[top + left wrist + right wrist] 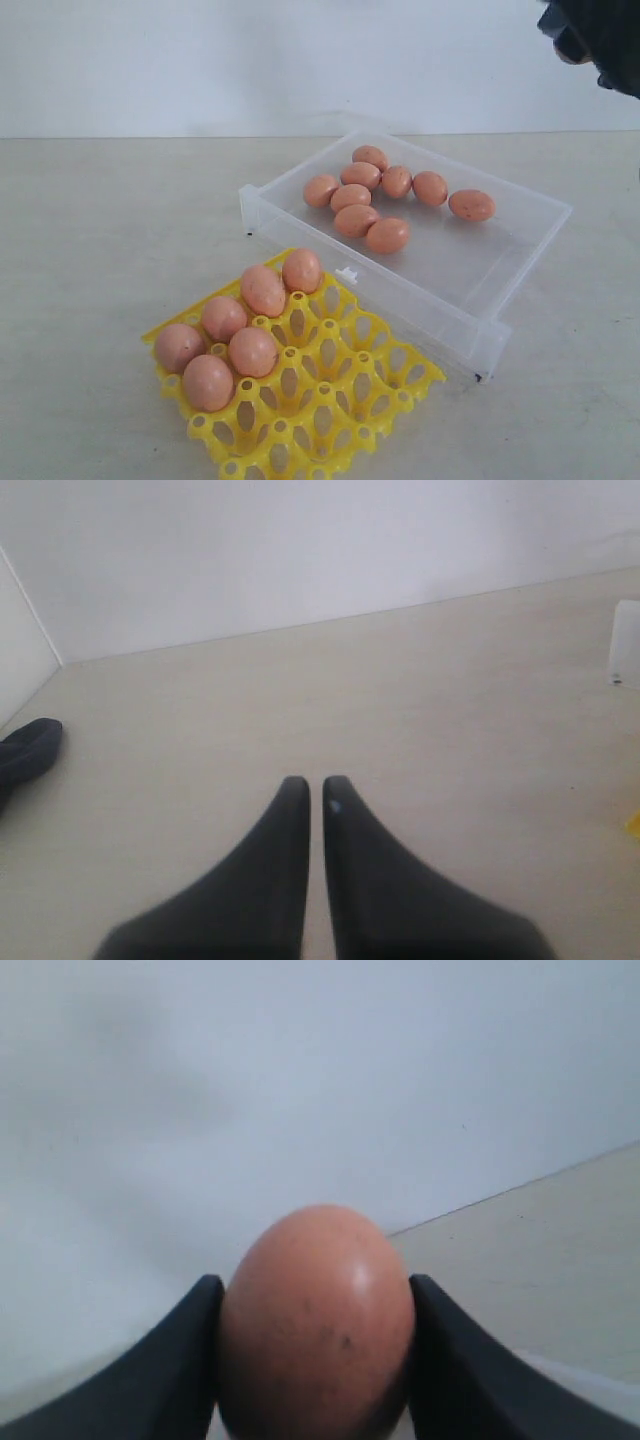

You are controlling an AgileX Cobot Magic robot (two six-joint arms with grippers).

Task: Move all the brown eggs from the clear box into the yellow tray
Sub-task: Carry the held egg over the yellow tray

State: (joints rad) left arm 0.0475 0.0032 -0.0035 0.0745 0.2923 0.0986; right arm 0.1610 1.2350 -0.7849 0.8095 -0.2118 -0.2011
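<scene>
your right gripper (312, 1295) clamped on smooth orange-brown oval egg (315, 1345), left gripper (315, 792) jaws together over beige desk (450, 730)

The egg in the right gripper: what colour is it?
The egg is orange-brown with a few dark specks; right wrist view shows it best.

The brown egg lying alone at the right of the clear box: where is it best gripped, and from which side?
Grip the lone brown egg across its short middle, coming straight down from above. It lies on its side, long axis roughly left-right in the exterior view, apart from the other eggs, so the jaws should fit on both sides.
</scene>
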